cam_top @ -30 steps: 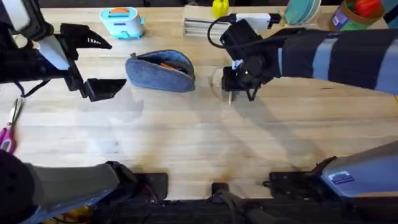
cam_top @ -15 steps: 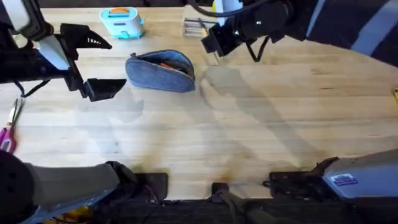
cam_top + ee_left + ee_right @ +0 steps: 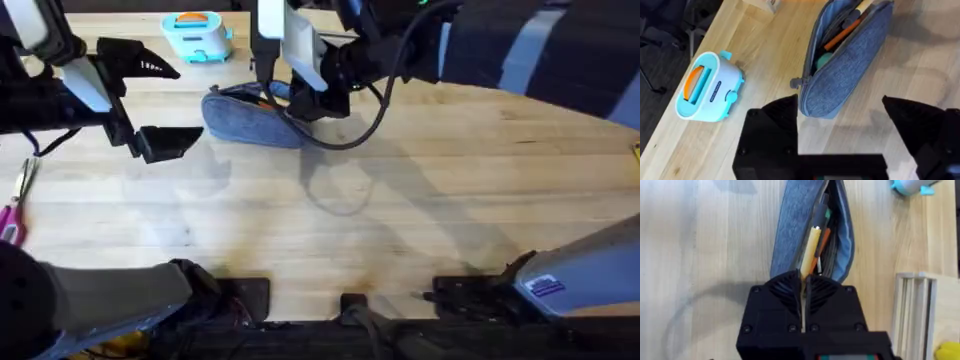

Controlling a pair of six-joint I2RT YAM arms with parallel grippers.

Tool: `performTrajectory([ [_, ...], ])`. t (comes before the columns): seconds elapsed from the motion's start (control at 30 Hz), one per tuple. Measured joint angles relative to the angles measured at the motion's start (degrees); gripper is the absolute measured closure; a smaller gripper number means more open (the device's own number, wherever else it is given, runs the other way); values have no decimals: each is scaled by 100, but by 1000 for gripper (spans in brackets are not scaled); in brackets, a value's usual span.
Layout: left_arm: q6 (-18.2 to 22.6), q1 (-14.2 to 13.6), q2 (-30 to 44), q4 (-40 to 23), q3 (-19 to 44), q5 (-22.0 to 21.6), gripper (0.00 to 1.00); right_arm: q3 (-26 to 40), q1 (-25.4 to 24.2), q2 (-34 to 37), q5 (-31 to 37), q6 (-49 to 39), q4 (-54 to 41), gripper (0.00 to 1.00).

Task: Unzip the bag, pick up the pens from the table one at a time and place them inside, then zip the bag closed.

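Note:
The grey-blue bag point(image 3: 240, 122) lies unzipped on the table point(image 3: 330, 230), left of centre at the back. My right gripper point(image 3: 803, 282) hovers over its opening, shut on a yellow-tan pen point(image 3: 810, 250) whose free end reaches into the bag point(image 3: 792, 225). An orange pen point(image 3: 823, 241) lies inside. In the overhead view the right gripper point(image 3: 300, 98) covers the bag's right end. My left gripper point(image 3: 165, 105) stands open just left of the bag, holding nothing. Its wrist view shows the open bag point(image 3: 855, 65), the orange pen point(image 3: 842, 35) and the zipper pull tab point(image 3: 796, 83).
A teal toy toaster point(image 3: 195, 35) stands behind the bag at the back. A wooden rack point(image 3: 915, 305) is beside the bag's right end. Pink-handled scissors point(image 3: 12, 215) lie at the left edge. The front half of the table is bare wood.
My right gripper rose from the table right of the bag and swung left over the bag's opening with the pen. The left arm has not moved.

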Motion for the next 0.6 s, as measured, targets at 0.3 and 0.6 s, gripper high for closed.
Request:
performTrajectory([
  [0.3,0,0,0,0,0,0,8,0,11,294,-23,-277,755,968],
  [0.6,0,0,0,0,0,0,7,0,11,857,-22,-284,868,968],
])
